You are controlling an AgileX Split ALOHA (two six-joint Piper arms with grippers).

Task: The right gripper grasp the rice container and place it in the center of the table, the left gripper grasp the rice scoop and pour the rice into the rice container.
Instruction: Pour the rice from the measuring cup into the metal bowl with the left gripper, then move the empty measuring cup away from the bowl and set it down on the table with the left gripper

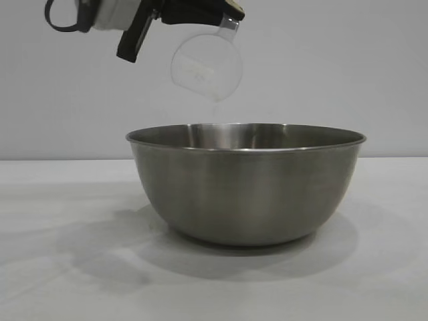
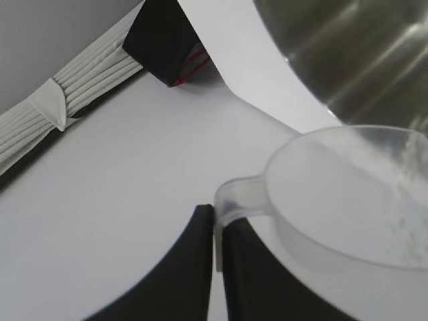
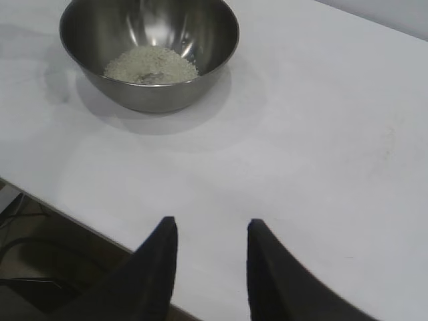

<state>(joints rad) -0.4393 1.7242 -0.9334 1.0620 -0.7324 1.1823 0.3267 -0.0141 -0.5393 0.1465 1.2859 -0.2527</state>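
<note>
Above the rice container (image 1: 246, 180), the left claw (image 2: 215, 221) grips the tipped rice scoop (image 1: 206, 67).

From the front, the bowl's (image 1: 246, 182) wall hides the rice from you. The left tool (image 1: 224, 15) is cut off at the top edge, and the falling grains look too faint to tell.

Plain grey-white wall (image 1: 348, 73) filling bkgd of exterior view, nothing hanging on it. In left wrist view: white pleated strip, poss. fabric or blind (image 2: 73, 93), running diagonally along far edge of surface; black block w/ thin red lines (image 2: 164, 43) sitting just beside strip's end. In right wrist view: dark floor area w/ black cables (image 3: 27, 267) showing below near edge, details too dim to tell.
</note>
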